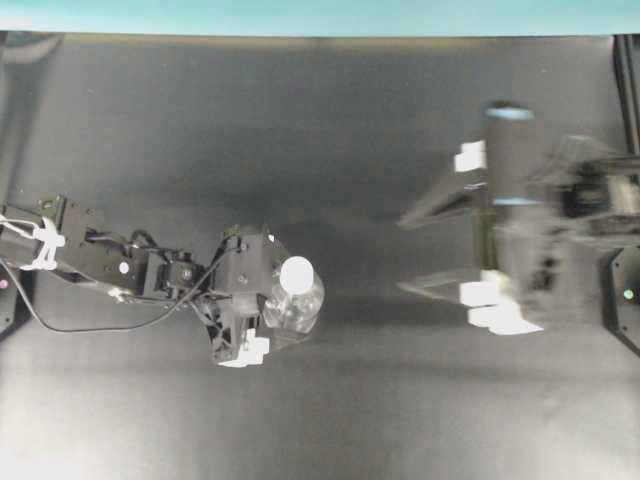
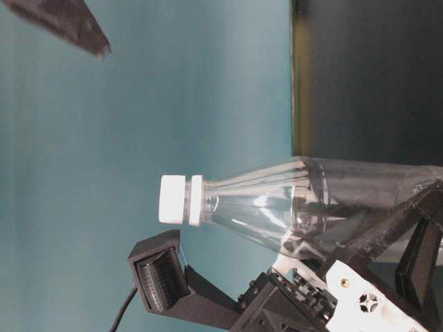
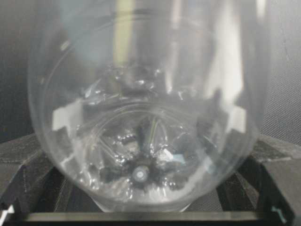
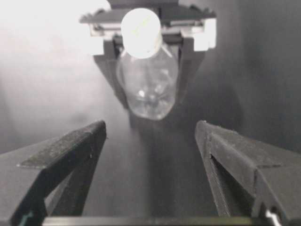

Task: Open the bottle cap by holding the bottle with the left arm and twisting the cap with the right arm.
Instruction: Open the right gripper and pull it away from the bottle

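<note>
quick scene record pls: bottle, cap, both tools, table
bottle: clear plastic, standing between the left tool's fingers
cap: white, on the bottle
left tool: jaws wide around the bottle body; firm grip not confirmed
right tool: open, empty, apart from the bottle, facing it; blurred in overhead view
table: dark mat

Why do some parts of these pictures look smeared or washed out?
Overhead view: the right claw is smeared by motion blur. Right wrist view: the bottle cap and the upper left glare white. Left wrist view: the bottle sits too close, soft with reflections.
</note>
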Controlling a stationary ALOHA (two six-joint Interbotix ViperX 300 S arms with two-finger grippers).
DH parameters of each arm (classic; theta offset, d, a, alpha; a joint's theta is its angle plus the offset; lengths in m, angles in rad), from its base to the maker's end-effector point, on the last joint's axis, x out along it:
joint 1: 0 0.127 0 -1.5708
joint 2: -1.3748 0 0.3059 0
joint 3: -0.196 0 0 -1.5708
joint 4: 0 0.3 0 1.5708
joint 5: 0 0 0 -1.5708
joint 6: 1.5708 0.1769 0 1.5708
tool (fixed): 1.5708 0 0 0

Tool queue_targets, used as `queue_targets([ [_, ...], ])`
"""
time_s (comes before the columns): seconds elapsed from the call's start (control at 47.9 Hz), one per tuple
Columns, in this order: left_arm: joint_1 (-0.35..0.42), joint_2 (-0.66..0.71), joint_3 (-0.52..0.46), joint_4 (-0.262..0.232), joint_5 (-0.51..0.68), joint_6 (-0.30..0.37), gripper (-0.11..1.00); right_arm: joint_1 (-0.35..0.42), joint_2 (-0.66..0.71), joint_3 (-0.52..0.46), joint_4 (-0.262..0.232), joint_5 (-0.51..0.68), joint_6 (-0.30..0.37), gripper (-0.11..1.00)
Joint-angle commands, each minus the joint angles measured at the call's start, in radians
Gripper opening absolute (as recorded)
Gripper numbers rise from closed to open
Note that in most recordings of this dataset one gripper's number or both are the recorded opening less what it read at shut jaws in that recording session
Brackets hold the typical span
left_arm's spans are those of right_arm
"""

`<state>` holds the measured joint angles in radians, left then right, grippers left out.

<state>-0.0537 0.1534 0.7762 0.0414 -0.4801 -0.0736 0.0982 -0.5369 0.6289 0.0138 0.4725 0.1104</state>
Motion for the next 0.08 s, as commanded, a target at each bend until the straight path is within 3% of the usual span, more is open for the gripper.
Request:
queue_targets([
  [0.0,0.002,-0.017,-0.011,0.003,-0.009,0.0,0.99,0.018,-0.064,0.038,0.002,-0.04,0.009,0.74],
  [0.063,0.003,-0.017,-0.011,0.003,-0.011,0.0,0.99,0.018,-0.101,0.074,0.002,-0.064,0.011,0.74],
])
